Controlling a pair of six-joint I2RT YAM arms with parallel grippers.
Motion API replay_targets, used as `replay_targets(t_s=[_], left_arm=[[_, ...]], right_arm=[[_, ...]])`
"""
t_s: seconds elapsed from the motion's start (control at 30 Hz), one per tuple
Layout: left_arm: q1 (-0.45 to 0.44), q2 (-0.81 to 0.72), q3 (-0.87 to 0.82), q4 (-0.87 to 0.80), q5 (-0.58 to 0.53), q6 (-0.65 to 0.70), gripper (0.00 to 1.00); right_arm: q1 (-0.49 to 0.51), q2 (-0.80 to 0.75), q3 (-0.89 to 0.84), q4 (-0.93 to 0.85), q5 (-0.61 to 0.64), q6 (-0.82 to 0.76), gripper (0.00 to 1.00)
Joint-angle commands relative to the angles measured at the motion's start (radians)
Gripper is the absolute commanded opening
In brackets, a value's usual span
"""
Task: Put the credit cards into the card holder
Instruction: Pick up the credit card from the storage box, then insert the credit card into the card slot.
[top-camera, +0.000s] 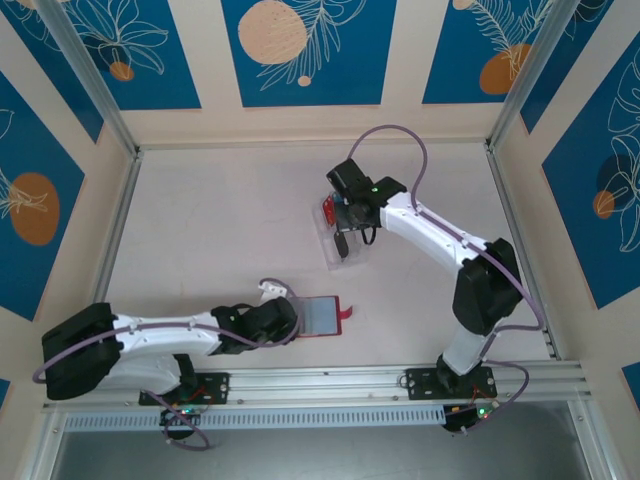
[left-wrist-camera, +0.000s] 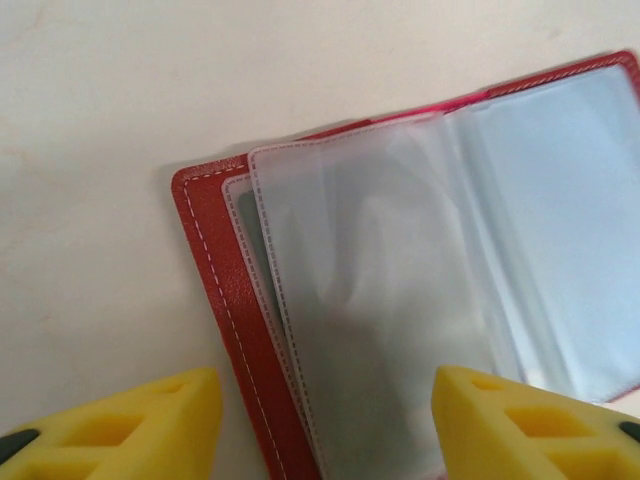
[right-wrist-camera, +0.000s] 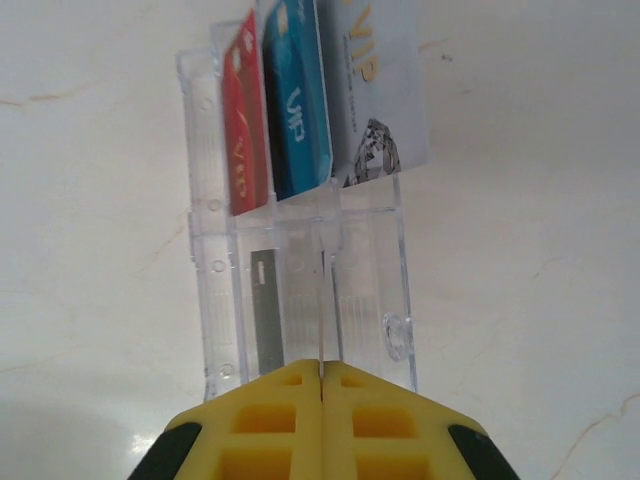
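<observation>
Left gripper: fingers apart, nothing held, positioned over one end of the card holder. This holder lies open close to the near edge of the table, clear sleeves facing up. Right gripper: fingers pressed together, a thin card held between them, at one end of the clear tray around mid-table. Red card, blue card and pale card stand in the tray's slots.

Bright, even light; soft shadows
</observation>
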Motion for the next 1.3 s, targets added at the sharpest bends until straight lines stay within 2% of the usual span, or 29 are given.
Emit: replay_targets(t_s=[0.0,0.13,0.3,0.57,0.93,1.27], left_arm=[[0.004,-0.058,0.008,-0.078,-0.019,0.010,0.59],[0.009,-0.074,0.029,-0.134,-0.054,0.009,0.59],[0.040,-0.027,0.046,-0.112,-0.038,0.031,0.58],[0.097,0.055,0.094,-0.067,0.008,0.100,0.58],[0.112,0.182,0.106,-0.022,0.036,0.117,0.52],[0.111,0.181,0.020,0.048,0.071,0.060,0.42]], right_arm=[[0.048,-0.097,-0.042,-0.008,0.062,0.031,0.00],[0.122,-0.196,-0.147,0.049,0.049,0.056,0.00],[0.200,-0.347,-0.328,0.173,-0.044,0.109,0.00],[0.252,-0.522,-0.597,0.371,-0.168,0.185,0.00],[0.267,-0.528,-0.732,0.534,-0.228,0.261,0.00],[0.267,-0.458,-0.847,0.781,-0.316,0.350,0.00]])
